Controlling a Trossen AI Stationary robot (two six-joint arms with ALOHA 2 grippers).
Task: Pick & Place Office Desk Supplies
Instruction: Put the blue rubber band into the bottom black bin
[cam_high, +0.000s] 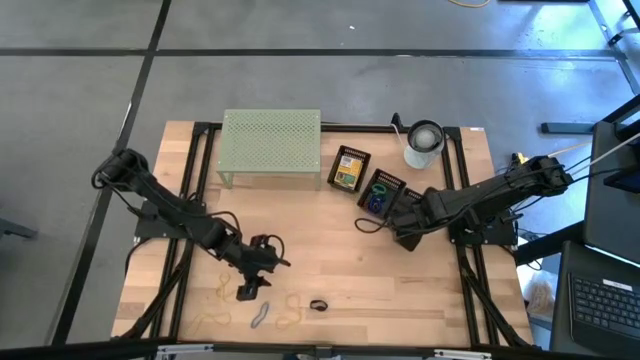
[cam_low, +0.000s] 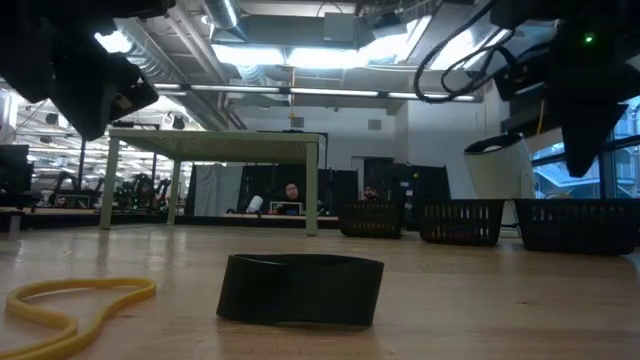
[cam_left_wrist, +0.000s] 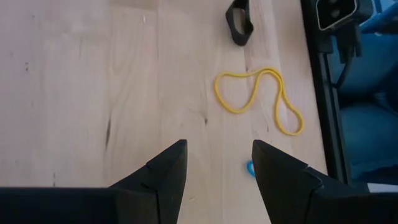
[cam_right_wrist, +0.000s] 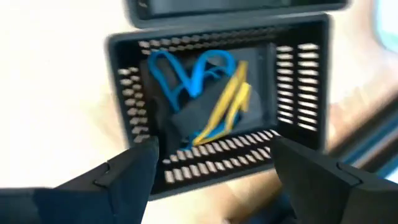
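- Pale wooden table (cam_high: 330, 260), largest thing here, carrying a pale green perforated metal rack (cam_high: 271, 143) along its far edge and a white cup-like cylinder (cam_high: 423, 143) at the far right corner.
- Row of small black slotted plastic baskets beside the rack: one holding a yellow-green box (cam_high: 347, 170), the last, the rightmost black basket (cam_right_wrist: 217, 99), holding blue rubber bands (cam_right_wrist: 186, 71), yellow bands and a dark item.
- Right gripper (cam_right_wrist: 214, 165) poised directly above that rightmost basket, fingers spread wide, nothing between them; contents look already dropped in.
- Left gripper (cam_left_wrist: 217, 165) low over the near left part of the table, fingers parted and empty, just short of a looped yellow rubber band (cam_left_wrist: 258, 99).
- Loose supplies near the front edge: that yellow band, a black band or clip (cam_left_wrist: 239, 25) beyond it, a small blue scrap (cam_left_wrist: 250, 168) beside one finger, possibly a band, too hidden to be sure.
- Risks, as judgement: flat thin band lying flush on wood, so fingertips may close above it and come away empty, or drag it toward the table edge.
- Also possible: right fingers catching the basket rim on withdrawal and shifting it, or snagging a springy band and pulling it back out.
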